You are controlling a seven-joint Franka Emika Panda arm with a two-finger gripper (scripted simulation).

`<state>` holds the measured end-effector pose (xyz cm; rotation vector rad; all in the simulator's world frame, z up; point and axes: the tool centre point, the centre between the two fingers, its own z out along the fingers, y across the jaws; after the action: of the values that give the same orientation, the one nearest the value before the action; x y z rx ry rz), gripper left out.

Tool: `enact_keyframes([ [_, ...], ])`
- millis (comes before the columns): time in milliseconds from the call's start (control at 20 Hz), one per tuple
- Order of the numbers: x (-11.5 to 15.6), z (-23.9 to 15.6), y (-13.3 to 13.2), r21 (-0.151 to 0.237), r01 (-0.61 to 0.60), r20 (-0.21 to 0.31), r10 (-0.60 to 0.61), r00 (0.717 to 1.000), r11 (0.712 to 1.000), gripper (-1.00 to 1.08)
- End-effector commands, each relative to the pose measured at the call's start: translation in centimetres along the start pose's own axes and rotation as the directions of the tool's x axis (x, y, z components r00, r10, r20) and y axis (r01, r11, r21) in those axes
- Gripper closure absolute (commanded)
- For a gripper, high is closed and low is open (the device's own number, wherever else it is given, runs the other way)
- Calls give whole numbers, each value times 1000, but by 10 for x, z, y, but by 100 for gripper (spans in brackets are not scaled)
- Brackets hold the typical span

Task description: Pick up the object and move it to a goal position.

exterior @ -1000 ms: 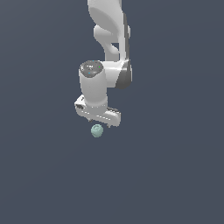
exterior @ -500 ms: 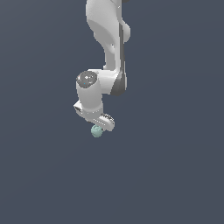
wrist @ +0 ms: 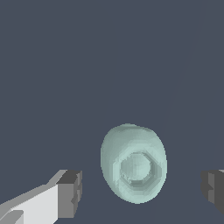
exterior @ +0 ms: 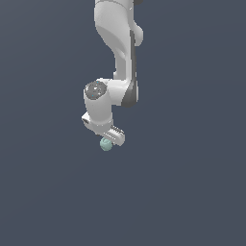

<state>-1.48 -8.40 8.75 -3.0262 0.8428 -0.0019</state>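
Note:
The object is a small pale teal-green lumpy ball (exterior: 105,144), seen in the exterior view just under the white gripper (exterior: 110,140). In the wrist view the ball (wrist: 133,164) lies between the two dark finger pads (wrist: 70,192), with a clear gap on each side. The gripper (wrist: 141,192) is open around the ball and does not touch it. The second pad shows only at the edge of the wrist view (wrist: 213,190).
The white arm (exterior: 120,53) comes down from the top of the exterior view. Everything else in both views is a plain dark grey-blue surface (exterior: 192,192).
The wrist has shifted toward the exterior view's left and turned, so the gripper now sits at a slant. The ball has stayed in place under it.

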Motion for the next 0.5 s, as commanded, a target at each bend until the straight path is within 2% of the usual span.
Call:
enact_keyframes([
  [0,-1,10,1,-1,-1,1,1,1000,1000,-92],
  [450,0,42,1,-1,-5,1,5,1000,1000,-92],
])
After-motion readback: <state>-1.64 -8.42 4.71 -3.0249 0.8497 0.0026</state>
